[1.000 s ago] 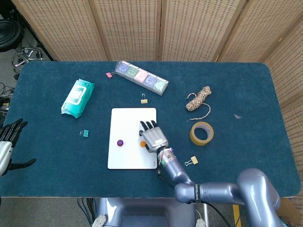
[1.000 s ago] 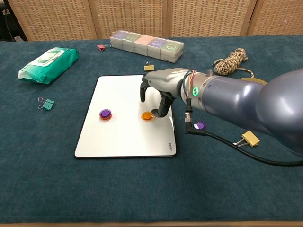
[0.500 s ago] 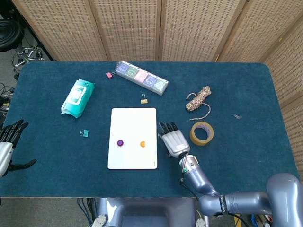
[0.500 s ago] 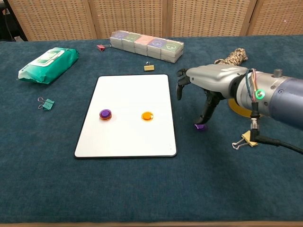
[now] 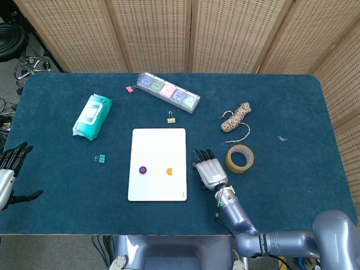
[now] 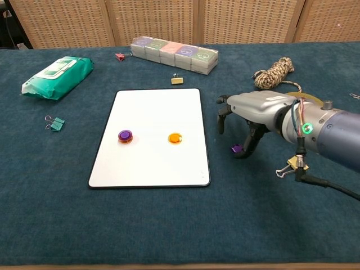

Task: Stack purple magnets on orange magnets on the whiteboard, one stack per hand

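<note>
A white whiteboard (image 5: 158, 147) (image 6: 157, 107) lies mid-table. On it a purple magnet sits on an orange one (image 5: 143, 169) (image 6: 125, 136), and a bare orange magnet (image 5: 169, 170) (image 6: 175, 138) lies to its right. A second purple magnet (image 6: 237, 149) lies on the cloth just right of the board. My right hand (image 5: 209, 170) (image 6: 253, 109) hovers low over it, fingers pointing down and apart. One fingertip (image 6: 246, 151) touches the cloth right beside the magnet, which is not pinched. My left hand (image 5: 11, 164) hangs off the table's left edge, fingers spread, holding nothing.
A tape roll (image 5: 239, 158) and a gold binder clip (image 6: 293, 164) lie right of my right hand. Rope (image 6: 274, 73) lies behind it. A row of boxes (image 6: 174, 53), a small clip (image 6: 177, 80), a wipes pack (image 6: 56, 72) and a teal clip (image 6: 55, 123) sit around the board.
My right hand left the orange magnet, crossed the board's right edge, and is now low over the loose purple magnet. The left hand has not moved.
</note>
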